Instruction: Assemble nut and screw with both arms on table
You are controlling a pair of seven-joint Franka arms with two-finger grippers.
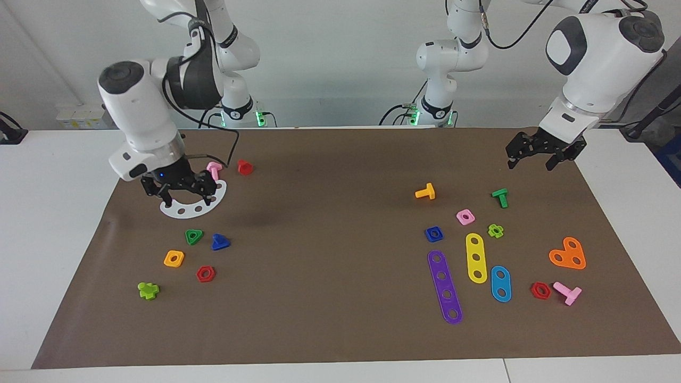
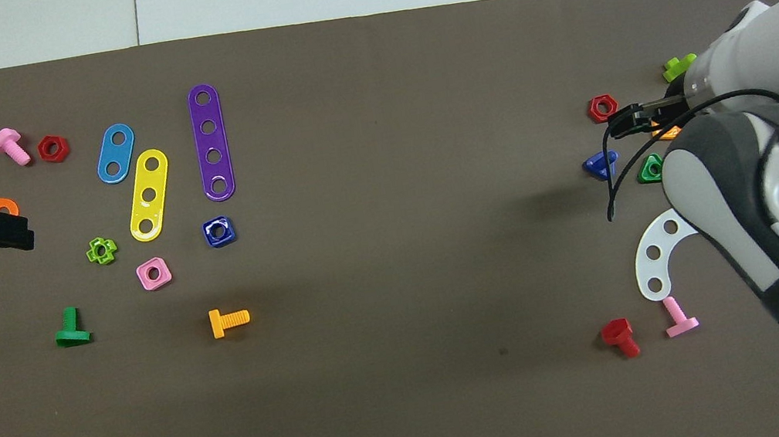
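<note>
Lying apart on the bench, nut and screw are untouched; right pincer at frame left and left pincer at upper right are both held spread, empty.

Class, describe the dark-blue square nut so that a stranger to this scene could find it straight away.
Start at the brown mat and go to the cluster of flat plastic strips toward the left arm's end of the table. Find the long purple four-hole plastic strip; the small dark-blue square plastic nut lies just off the strip's end nearer the robots. The neighbouring pink square plastic nut shares its shape, so colour decides.
</note>
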